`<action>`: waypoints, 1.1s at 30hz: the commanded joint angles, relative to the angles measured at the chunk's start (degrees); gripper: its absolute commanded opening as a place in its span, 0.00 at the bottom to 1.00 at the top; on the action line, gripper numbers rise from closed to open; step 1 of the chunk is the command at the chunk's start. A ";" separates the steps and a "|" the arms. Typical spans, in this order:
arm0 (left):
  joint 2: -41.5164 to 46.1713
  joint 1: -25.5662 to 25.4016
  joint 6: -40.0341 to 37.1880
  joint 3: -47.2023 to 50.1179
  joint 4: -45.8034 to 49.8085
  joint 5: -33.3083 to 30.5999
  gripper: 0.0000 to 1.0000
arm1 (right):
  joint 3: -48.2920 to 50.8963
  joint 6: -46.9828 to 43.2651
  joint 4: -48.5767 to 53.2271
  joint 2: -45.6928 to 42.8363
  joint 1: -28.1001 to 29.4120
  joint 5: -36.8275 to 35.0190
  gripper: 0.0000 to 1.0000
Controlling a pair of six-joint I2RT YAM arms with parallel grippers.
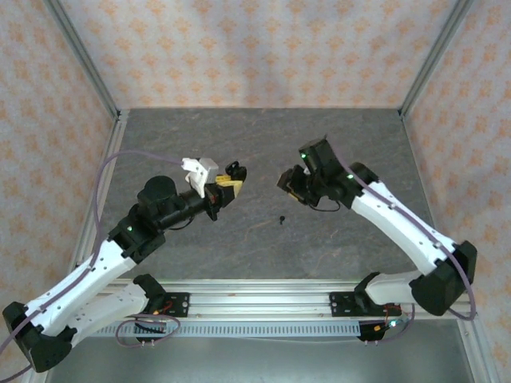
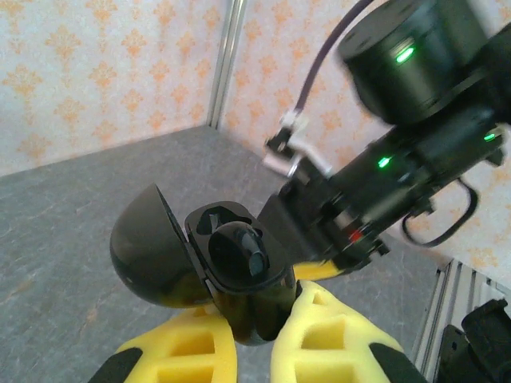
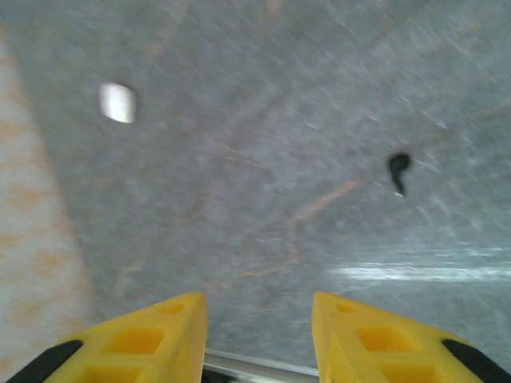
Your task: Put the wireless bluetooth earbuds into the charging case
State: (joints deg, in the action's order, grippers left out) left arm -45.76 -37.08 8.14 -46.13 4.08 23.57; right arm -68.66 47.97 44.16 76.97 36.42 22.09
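The left pincer (image 1: 227,183) is clenching the black charging case (image 2: 239,263) by its lower body and holding it in the air over the middle of the table (image 1: 239,136). This grip is leaving the hinged lid (image 2: 148,255) free to hang open to one side and is turning the mouth of the case towards the other arm, presumably so that the arm can reach in from across the gap. In the left wrist view, what looks like a seated earbud (image 2: 239,249) is already filling one well, while the empty socket (image 2: 214,219) beside it is waiting for its partner. The right pincer (image 3: 259,335) is hovering just across from the case with its yellow fingers apart and nothing between them — released, and pointing down at the table rather than at the case. Below it, the loose black earbud (image 3: 397,169) is lying on the table a little towards the near edge, roughly midway between the left and right edges and well apart from both pincers — most likely the next pick. A pale blob (image 3: 118,102) is showing farther off, too blurred to name.
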 commanded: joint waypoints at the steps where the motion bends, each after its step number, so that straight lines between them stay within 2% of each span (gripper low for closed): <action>1: 2.43 0.06 -2.54 1.10 3.34 0.97 0.00 | 2.55 -3.83 -0.79 3.22 -0.39 1.97 0.39; 7: 5.07 0.09 -2.87 2.29 5.68 2.20 0.00 | 3.36 -8.92 -1.36 12.12 -0.48 2.63 0.39; 16: 8.58 0.08 -2.96 2.97 9.28 0.58 0.00 | 1.15 -12.89 -1.59 21.76 -1.19 2.26 0.37; 33: 11.48 0.08 -2.37 4.51 11.04 -1.78 0.00 | -2.79 -16.86 -0.79 29.83 -1.96 -1.33 0.34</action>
State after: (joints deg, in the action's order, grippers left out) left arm -34.63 -37.08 5.96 -41.82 14.85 23.07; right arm -69.93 32.64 42.44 105.54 34.81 23.53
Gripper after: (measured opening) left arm 0.096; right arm 0.343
